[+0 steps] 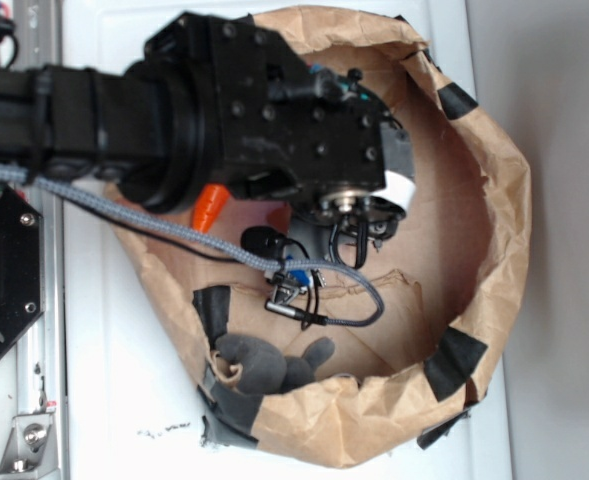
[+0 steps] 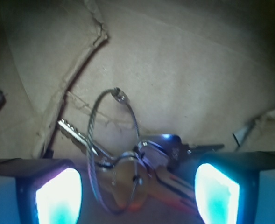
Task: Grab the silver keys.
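The silver keys (image 2: 161,154) lie fanned on the brown paper floor with a thin wire loop (image 2: 96,140) threaded through them. In the wrist view they sit right between my two glowing pads (image 2: 58,196), which stand wide apart on either side, not touching them. My gripper (image 2: 137,196) is open. In the exterior view the gripper (image 1: 359,228) points down inside the paper bag, and the arm hides the keys there.
The brown paper bag's rolled rim (image 1: 499,200), patched with black tape (image 1: 454,362), rings the work area. An orange carrot (image 1: 212,205) peeks out under the arm. A grey plush toy (image 1: 259,362) lies at the near wall. A grey cable (image 1: 174,228) drapes across.
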